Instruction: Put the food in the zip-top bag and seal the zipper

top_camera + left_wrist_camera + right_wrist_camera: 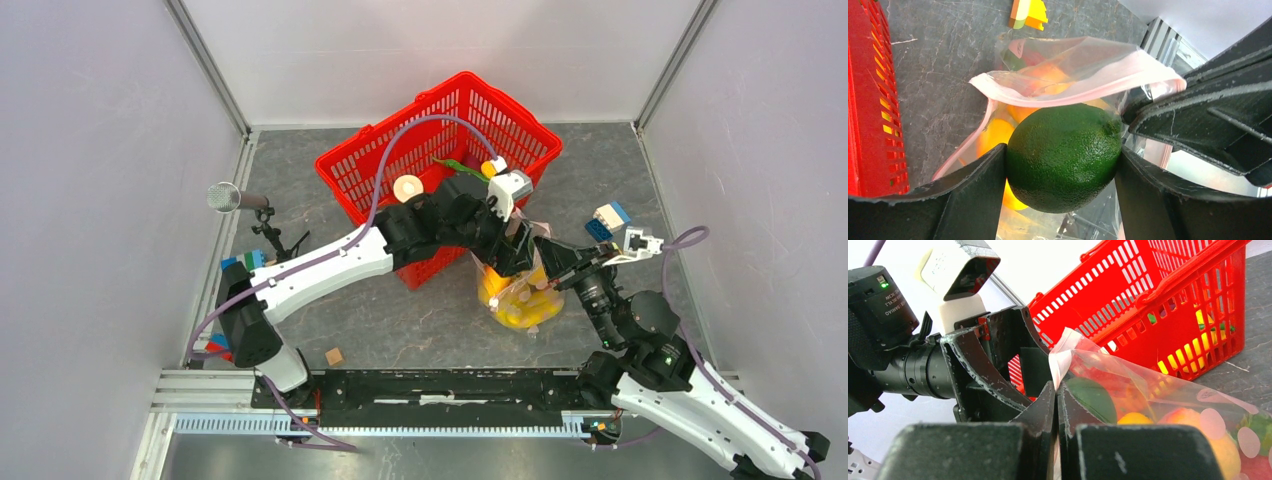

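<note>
**A:** left gripper [1062, 167] has its fingers clamped on either side of a green lime [1063, 150], right at the open mouth of the zip-top bag [1073, 62]. Can't tell if the lime is past the pink zipper [998, 92], since that strip cuts across its top.

**B:** yeah, and the right gripper [1056, 390] is squeezed closed on the bag's edge, with a bit of film poking up between the jaws. From above, the arms cover only part of the mouth.

**A:** the bag sits on the grey surface [400, 320] just in front of the red basket [500, 110]. Yellow and orange food [515, 300] shows through the film, but the shapes are blurry. The stuff in the basket is mostly hidden behind the mesh.
</note>
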